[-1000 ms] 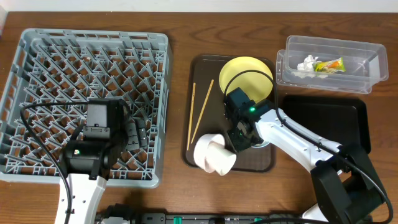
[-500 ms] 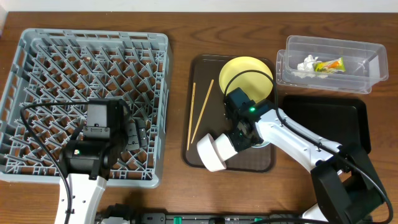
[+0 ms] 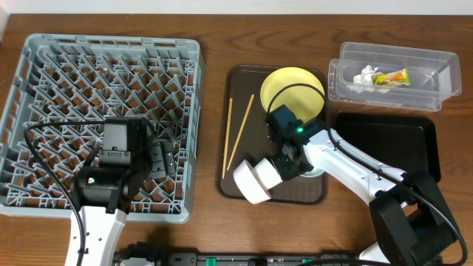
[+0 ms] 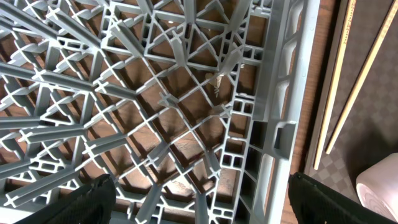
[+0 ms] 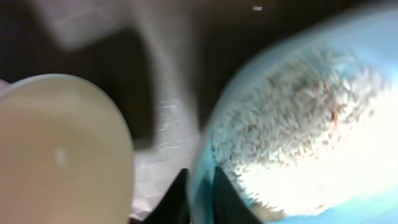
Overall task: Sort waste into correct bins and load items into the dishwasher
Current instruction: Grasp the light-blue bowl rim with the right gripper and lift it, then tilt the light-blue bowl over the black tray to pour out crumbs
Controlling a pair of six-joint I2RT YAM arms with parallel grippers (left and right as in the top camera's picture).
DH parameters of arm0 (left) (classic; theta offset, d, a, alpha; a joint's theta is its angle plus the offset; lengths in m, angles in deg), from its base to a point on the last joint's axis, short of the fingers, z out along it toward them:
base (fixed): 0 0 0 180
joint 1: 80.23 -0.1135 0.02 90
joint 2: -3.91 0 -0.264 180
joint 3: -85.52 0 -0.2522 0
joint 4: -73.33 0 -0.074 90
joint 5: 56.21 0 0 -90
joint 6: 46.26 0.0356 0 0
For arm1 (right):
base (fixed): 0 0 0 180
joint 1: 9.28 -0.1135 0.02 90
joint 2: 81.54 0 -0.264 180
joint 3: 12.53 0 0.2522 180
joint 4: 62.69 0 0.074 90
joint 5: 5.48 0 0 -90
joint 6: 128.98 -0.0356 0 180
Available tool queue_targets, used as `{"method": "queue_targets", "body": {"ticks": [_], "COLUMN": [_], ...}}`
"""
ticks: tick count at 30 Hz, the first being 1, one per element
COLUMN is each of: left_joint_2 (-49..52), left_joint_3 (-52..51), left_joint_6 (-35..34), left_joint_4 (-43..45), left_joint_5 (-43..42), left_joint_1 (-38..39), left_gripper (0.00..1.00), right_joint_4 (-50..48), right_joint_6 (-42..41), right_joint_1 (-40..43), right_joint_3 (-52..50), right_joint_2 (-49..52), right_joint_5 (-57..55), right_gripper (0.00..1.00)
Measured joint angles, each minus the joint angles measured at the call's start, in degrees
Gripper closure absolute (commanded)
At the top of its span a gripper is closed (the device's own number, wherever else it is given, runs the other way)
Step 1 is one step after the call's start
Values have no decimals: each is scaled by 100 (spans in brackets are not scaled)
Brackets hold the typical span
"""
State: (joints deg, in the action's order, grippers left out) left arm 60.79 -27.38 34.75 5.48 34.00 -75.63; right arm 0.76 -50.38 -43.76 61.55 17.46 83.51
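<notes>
My right gripper [image 3: 287, 159] is shut on the rim of the light blue bowl [image 5: 373, 202], one finger inside and one outside [image 5: 200, 180]. The bowl holds pale rice-like scraps [image 5: 298, 124]. In the overhead view my arm hides most of it. The pale pink bowl [image 3: 253, 181] lies tipped on its side just left of the gripper, and shows in the right wrist view [image 5: 56, 149]. The chopsticks [image 3: 236, 133] and the yellow plate [image 3: 288, 85] lie on the same brown tray. My left gripper [image 4: 199, 205] is open and empty over the grey dish rack [image 3: 74, 74]. A white cup lies beside the tipped bowl.
The brown serving tray [image 3: 247, 81] sits mid-table. The clear tub [image 3: 436, 92] at the back right holds the tissue [image 3: 366, 74] and the wrapper [image 3: 392, 77]. The black tray [image 3: 384, 140] lies in front of it, right of my right arm.
The pink bowl has swung round on its side and shifted slightly right beside the right gripper. Both arms have hardly moved.
</notes>
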Motion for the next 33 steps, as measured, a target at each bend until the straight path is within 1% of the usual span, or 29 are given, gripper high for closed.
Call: {"method": "queue_targets", "body": {"ticks": [1, 11, 17, 21, 27, 33], "left_joint_2": [0, 0, 0, 0, 0, 0], "left_joint_3": [0, 0, 0, 0, 0, 0], "left_joint_6": [0, 0, 0, 0, 0, 0], "left_joint_4": [0, 0, 0, 0, -2, -2], "left_joint_5": [0, 0, 0, 0, 0, 0], "left_joint_1": [0, 0, 0, 0, 0, 0], "left_gripper": [9, 10, 9, 9, 9, 9], "right_joint_4": [-7, -24, 20, 33, 190, 308], "right_joint_6": [9, -4, -254, -367, -361, -343], "right_joint_1": [0, -11, 9, 201, 986, 2098], "right_joint_3": [0, 31, 186, 369, 748, 789], "right_joint_2": [0, -7, -70, -332, -962, -1327], "right_joint_5": [-46, -243, -273, -44, 627, 1150], "right_gripper": [99, 99, 99, 99, 99, 99]}}
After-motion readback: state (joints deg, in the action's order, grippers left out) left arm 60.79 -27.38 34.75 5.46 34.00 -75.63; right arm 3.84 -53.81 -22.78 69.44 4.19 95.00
